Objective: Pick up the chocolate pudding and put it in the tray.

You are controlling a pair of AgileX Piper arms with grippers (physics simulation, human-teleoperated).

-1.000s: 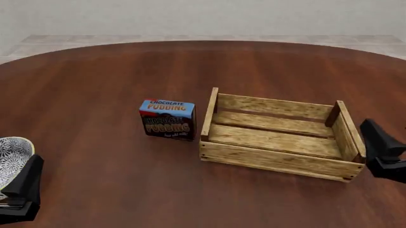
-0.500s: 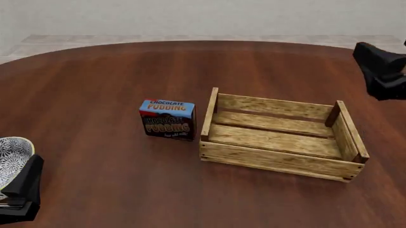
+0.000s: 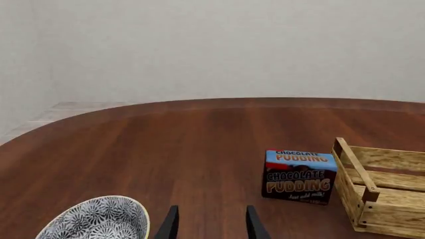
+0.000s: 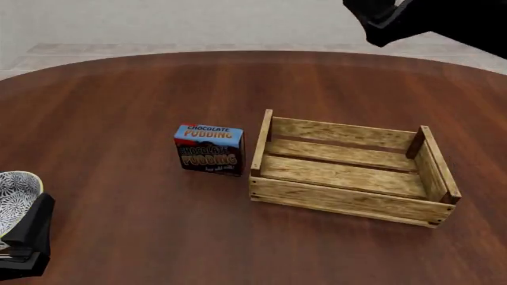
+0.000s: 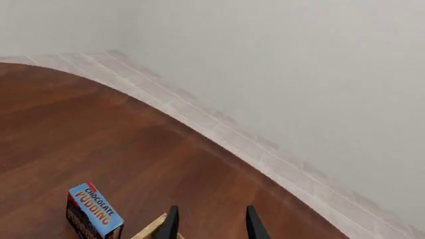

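chocolate pudding (image 4: pixel 209 149) upright just beside tray (image 4: pixel 348 199)

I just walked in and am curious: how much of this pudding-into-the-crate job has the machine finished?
Nothing is finished yet. The chocolate pudding stands on the table just outside the tray, which holds nothing. In hand: the right gripper, jaws open and holding nothing, is high above the table's far side. The left gripper, also open, sits by the patterned bowl. Grasping, lifting and placing all remain.

Even, bright, diffuse light — sharp renders, faint soft shadows, no glare or blur.
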